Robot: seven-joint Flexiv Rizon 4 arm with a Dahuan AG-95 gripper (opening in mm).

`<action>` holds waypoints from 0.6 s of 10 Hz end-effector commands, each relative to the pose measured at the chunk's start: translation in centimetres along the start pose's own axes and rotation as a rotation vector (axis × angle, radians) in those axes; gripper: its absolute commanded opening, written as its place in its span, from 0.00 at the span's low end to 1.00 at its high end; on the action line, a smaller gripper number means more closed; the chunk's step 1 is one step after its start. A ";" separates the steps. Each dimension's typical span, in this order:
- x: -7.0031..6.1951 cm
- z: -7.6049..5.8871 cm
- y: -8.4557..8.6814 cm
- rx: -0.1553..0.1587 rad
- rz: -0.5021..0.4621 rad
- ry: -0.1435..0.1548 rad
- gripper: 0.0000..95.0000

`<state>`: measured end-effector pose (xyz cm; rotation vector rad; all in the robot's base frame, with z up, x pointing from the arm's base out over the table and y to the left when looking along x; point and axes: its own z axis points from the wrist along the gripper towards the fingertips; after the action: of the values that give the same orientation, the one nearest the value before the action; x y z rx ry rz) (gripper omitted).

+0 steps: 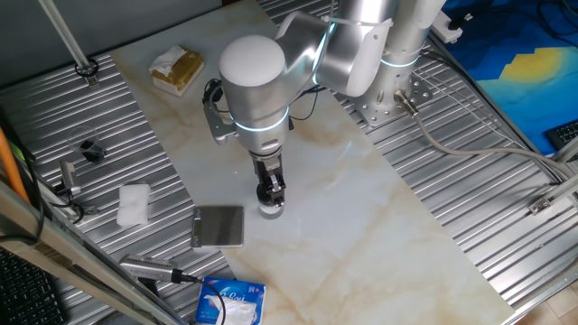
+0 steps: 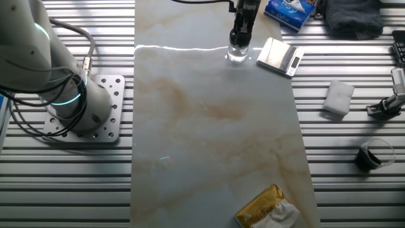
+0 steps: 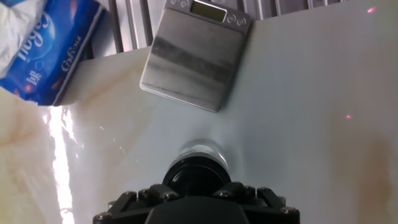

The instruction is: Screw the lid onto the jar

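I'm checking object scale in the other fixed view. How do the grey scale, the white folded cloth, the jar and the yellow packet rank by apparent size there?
Largest to smallest:
1. Yellow packet, though it lies nearest the camera.
2. Grey scale.
3. White folded cloth.
4. Jar, partly covered by the hand.

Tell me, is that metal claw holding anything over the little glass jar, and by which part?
The gripper grips the small round black lid by its sides, on top of the small clear glass jar.
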<state>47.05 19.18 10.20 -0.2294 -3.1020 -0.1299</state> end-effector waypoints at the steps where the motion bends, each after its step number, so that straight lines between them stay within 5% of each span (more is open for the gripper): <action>1: 0.1 0.3 0.0 -0.003 0.026 -0.002 0.00; 6: 0.1 0.4 0.0 -0.001 0.011 -0.008 0.00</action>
<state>46.99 19.25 10.20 -0.2436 -3.1077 -0.1286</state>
